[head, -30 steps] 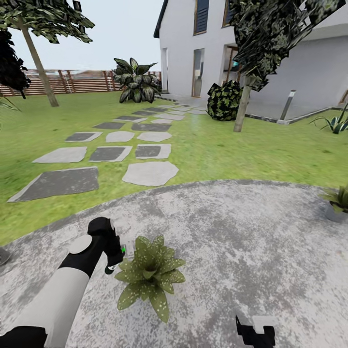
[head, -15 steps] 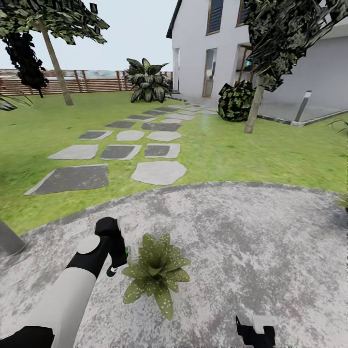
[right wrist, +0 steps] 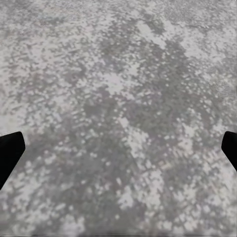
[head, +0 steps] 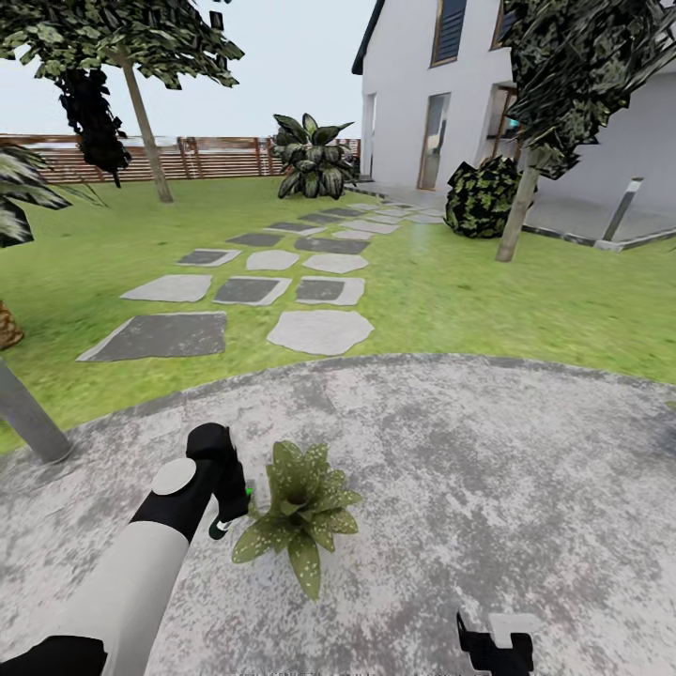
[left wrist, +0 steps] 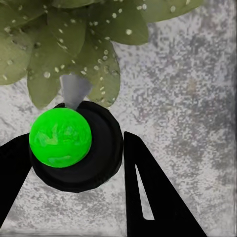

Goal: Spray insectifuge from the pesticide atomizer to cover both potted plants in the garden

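Potted plant (head: 299,521) on patio (head: 488,469), probably touching atomizer (left wrist: 66,148).

A potted plant (head: 299,516), a low rosette of pointed, white-speckled green leaves, is seen on the grey paved patio (head: 488,469) of the garden, near and left of centre. Just to its left, the pesticide atomizer (left wrist: 69,145), dark-bodied with a bright green top, is held upright.
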Robot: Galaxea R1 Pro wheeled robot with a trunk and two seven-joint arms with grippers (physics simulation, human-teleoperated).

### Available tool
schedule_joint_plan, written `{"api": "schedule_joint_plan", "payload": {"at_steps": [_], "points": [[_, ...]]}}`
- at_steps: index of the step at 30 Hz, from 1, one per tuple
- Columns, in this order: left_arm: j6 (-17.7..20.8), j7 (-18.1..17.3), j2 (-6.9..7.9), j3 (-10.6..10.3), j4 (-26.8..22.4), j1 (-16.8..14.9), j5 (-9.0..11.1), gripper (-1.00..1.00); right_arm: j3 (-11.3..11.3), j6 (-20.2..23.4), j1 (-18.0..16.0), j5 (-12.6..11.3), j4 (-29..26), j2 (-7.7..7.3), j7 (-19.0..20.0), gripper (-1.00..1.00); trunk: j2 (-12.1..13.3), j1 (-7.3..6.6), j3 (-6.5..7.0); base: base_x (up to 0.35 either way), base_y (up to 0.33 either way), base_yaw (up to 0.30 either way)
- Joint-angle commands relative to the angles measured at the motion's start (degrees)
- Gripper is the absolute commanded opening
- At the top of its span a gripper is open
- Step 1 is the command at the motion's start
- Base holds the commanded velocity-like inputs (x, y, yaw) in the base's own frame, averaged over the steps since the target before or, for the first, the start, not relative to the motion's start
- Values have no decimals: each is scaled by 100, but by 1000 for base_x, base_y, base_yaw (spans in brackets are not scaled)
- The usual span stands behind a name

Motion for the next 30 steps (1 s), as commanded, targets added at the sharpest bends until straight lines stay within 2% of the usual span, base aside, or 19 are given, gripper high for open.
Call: {"api": "schedule_joint_plan", "payload": {"at_steps": [1, 13, 22, 30], "points": [[64, -34, -6, -5, -3, -4, -26, -100, 50, -13, -3, -33, 1, -2, -28, 100, -2, -3, -5, -98, -61, 125], [61, -29, 2, -33, 6, 40, -65, -100, 50, -13, -3, -33, 1, -2, -19, 100, -2, -3, -5, -11, -7, 22], [61, -29, 4, -33, 6, 49, -70, -100, 50, -13, -5, -33, 1, 7, -19, 100, -2, -3, -5, -24, -17, 239], [61, -5, 44, -34, -1, 49, -70, -100, 50, -13, -1, -34, 1, -2, -24, 100, -2, -3, -5, -105, -72, 30]]}}
